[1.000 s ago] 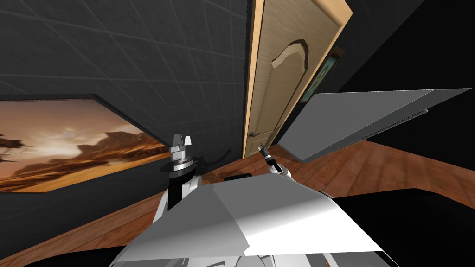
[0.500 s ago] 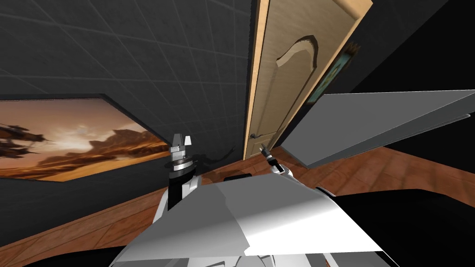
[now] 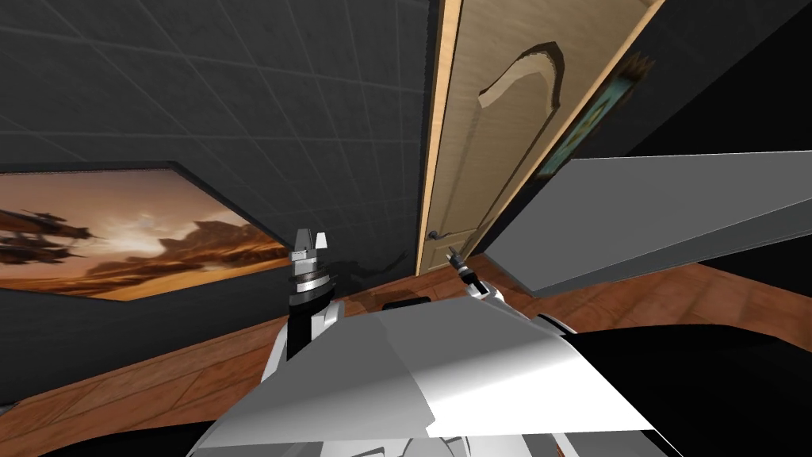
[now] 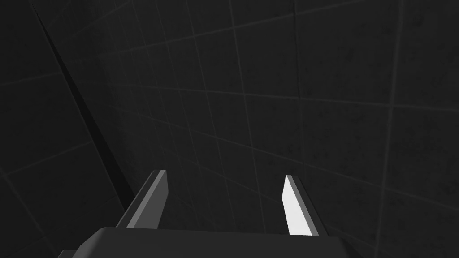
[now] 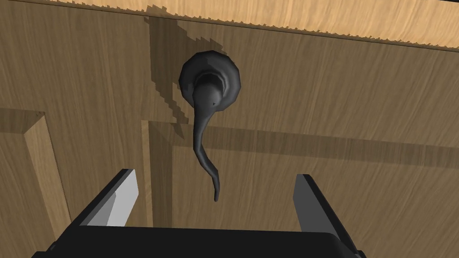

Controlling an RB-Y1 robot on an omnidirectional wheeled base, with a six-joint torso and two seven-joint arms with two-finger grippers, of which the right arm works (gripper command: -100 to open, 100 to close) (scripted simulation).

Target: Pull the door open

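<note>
Light wooden panelled door point(image 3: 468, 159) bears a dark curved lever handle point(image 5: 207, 96)

I moved nearer the door point(image 3: 468, 159) (handle point(image 5: 209, 89) too).

An orange-sky painting point(image 3: 119, 238) hangs on the dark tiled wall point(image 3: 277, 95).

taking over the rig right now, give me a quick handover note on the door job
Right tool: open, aimed at the dark lever handle on the wooden door. The lever's tip shows between the fingers, and neither finger touches it.
Left tool: open, empty, held up to the left of the door.
Done: right tool lined up on the handle.
Left: close on the lever, probably press it down, then pull the door open.
</note>
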